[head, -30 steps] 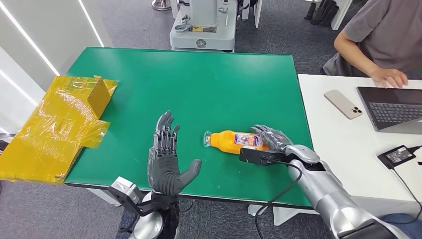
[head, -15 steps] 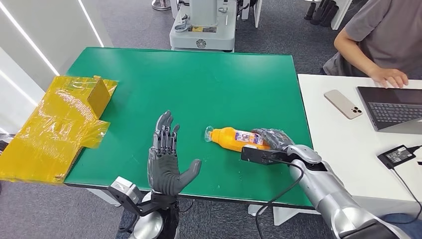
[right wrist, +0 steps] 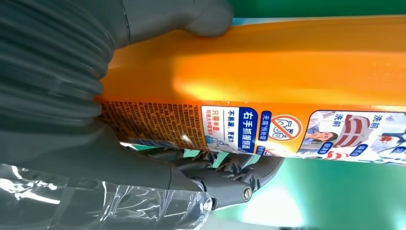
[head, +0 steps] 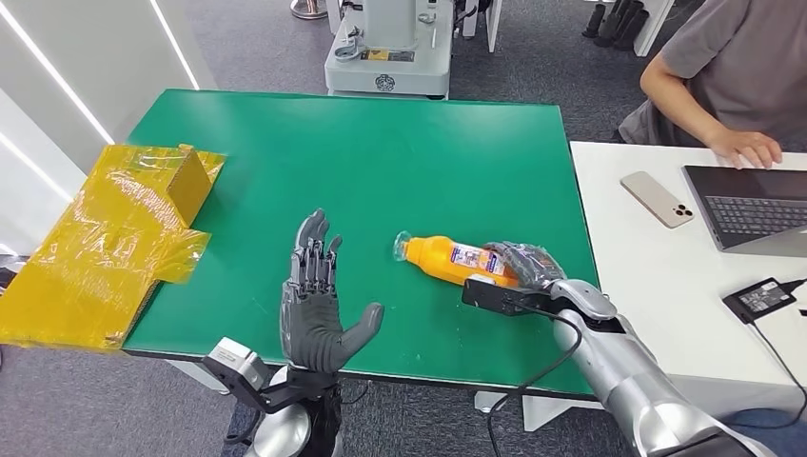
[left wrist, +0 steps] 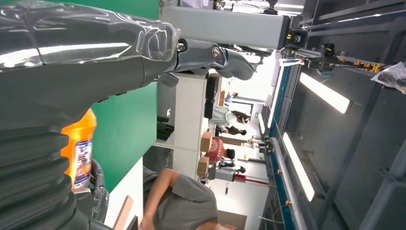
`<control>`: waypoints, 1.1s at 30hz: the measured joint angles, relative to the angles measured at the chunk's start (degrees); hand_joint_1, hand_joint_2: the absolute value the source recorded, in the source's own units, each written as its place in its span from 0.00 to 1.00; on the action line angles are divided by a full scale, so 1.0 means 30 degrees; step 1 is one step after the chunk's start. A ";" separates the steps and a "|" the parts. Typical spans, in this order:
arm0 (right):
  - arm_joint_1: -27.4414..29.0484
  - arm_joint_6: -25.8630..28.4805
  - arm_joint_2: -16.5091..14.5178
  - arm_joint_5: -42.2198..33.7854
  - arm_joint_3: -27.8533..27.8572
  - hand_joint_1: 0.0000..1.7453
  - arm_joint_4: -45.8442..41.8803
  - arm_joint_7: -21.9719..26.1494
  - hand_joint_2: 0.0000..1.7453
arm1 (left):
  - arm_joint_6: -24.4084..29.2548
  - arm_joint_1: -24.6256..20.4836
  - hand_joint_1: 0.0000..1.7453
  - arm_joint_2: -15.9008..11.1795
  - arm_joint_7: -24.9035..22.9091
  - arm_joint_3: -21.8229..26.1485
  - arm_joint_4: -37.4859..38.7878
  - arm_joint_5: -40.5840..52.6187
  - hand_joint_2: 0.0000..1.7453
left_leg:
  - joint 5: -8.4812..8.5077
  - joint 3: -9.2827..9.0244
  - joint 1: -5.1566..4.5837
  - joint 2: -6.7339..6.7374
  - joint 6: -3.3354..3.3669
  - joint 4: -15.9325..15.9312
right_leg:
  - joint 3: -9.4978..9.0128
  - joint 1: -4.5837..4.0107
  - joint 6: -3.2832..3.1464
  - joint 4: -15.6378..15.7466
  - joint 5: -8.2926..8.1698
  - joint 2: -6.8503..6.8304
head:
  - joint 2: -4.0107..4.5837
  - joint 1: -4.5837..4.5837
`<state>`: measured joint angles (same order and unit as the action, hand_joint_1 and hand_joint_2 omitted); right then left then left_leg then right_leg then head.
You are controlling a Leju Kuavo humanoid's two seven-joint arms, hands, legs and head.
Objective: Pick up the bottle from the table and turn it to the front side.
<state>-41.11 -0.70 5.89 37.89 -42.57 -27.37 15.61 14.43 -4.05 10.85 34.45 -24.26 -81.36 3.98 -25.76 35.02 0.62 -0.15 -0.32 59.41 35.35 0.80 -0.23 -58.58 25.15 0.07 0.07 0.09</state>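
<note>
1. Bottle: lying on its side on the green table, toward the near right part, clear cap end pointing toward the table's middle; base end wrapped by the right hand.
2. Step in hand, as judged: securing the grasp before lifting and turning; best done with thumb and fingers kept opposed across the body, lift kept level, roll made slowly so the smooth plastic does not slip; printed label worth tracking as the cue for the front side.
3. Look of the bottle: orange, glossy, with a blue-and-white printed label along one flank; thumb pressed on the plain orange side in the right wrist view.
4. Left hand: upright over the near table edge, fingers spread, holding nothing; well apart from the bottle.
</note>
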 joint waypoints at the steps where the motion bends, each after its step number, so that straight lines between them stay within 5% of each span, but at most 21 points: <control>1: 0.0101 0.0455 -0.0128 -0.0109 0.0164 1.00 -0.0197 -0.0022 1.00 | 0.0011 0.0003 0.00 0.0002 0.0000 0.0013 -0.0051 0.0031 1.00 | 0.0000 0.0002 0.0000 0.0007 0.0000 0.0000 | 0.0007 0.0000 -0.0001 -0.0001 -0.0001 0.0008 | 0.0000 0.0002; 8: 0.0652 0.2400 -0.1025 -0.0561 0.1050 1.00 -0.1577 0.0024 1.00 | 0.0033 0.0015 0.00 0.0013 0.0000 0.0193 -0.0286 0.0148 1.00 | -0.0001 0.0018 0.0003 -0.0023 -0.0001 -0.0006 | 0.0027 -0.0003 0.0006 -0.0001 0.0019 -0.0013 | 0.0000 0.0004; 21: 0.6137 1.2228 -0.1807 -0.0925 0.3508 1.00 -0.9187 0.2266 1.00 | -0.0747 -0.1467 0.00 -0.0002 -0.0676 0.0277 -0.0297 0.0610 1.00 | -0.0025 0.0038 0.0001 -0.0059 -0.0011 -0.0007 | 0.0037 -0.0001 0.0011 0.0006 0.0059 -0.0047 | 0.0000 0.0004; 33: 0.7536 1.3079 -0.2072 -0.1727 0.3984 1.00 -1.1184 0.3572 1.00 | -0.1190 -0.2923 0.00 -0.0002 -0.0750 0.0311 0.0247 -0.0065 1.00 | -0.0022 0.0028 0.0001 -0.0045 -0.0013 -0.0007 | 0.0038 -0.0002 0.0007 0.0000 0.0056 -0.0040 | 0.0000 0.0004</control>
<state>-18.50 38.53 -0.33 32.71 -30.62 -60.93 26.33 10.86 -12.82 10.84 32.20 -23.32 -80.62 3.79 -25.83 35.10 0.62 -0.28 -0.36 59.39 35.46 0.79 -0.21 -58.58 25.32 -0.05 0.07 0.10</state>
